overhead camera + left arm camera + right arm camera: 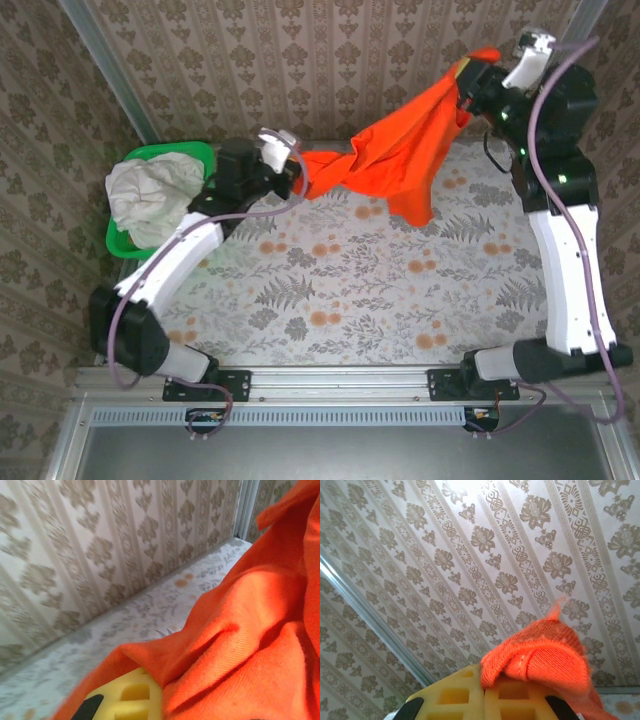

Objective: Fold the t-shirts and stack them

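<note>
A: How many shirts do you count from your console?
B: I count two: one orange-red t-shirt (400, 150) and one white t-shirt (150, 195).
A: Baskets?
B: One green basket (180, 152) on my screen.
A: And the rig?
B: Two arms, the left arm (170, 270) and right arm (565, 270), with two grippers, the left gripper (299, 181) and right gripper (467, 84)

Green basket (170, 152) sits at table's (350, 290) left edge.
</note>
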{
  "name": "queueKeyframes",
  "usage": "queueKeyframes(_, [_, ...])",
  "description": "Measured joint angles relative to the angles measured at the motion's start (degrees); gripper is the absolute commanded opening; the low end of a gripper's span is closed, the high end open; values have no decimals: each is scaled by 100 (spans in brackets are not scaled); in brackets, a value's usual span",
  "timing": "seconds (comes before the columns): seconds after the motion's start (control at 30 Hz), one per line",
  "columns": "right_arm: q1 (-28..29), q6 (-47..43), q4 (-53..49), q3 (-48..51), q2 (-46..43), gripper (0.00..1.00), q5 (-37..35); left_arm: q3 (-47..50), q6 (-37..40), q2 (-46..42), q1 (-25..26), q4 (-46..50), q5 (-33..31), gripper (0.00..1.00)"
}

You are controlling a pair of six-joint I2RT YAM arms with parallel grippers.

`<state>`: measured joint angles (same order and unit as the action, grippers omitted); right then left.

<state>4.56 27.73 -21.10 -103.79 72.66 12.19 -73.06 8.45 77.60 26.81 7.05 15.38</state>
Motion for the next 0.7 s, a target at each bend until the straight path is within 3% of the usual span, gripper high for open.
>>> queueKeyframes(0.2, [0, -243, 146, 909, -1169, 0, 107, -160, 282, -925, -363, 1137, 186, 0])
queueKeyframes(0.4, [0, -339, -83, 1401, -1572, 0, 243, 216, 140, -1300, -398, 1628, 424, 0])
queueKeyframes(0.7, [13, -184, -120, 3228, -1478, 0, 59, 1652, -557, -487, -483, 1370, 918, 0])
